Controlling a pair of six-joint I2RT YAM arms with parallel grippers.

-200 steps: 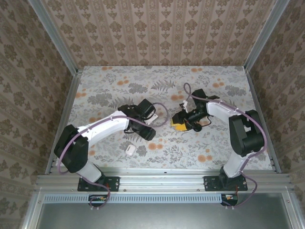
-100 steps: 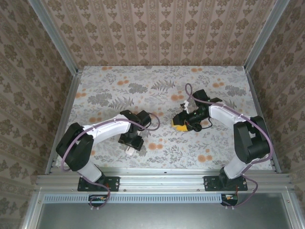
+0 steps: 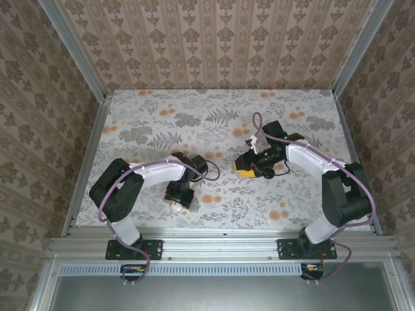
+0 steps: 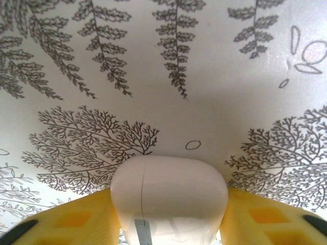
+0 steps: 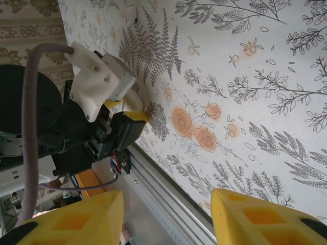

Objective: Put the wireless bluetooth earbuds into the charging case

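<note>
Left wrist: pincer (image 4: 171, 225) gripping charging case (image 4: 168, 191) (newly reached)

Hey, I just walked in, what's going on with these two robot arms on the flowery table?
The left arm's end effector is down low near the front edge of the table. Its yellow fingers are closed against both sides of the small white charging case, whose lid looks shut. The right arm's end effector hangs over the middle of the table, open, with nothing between its fingers.
</note>
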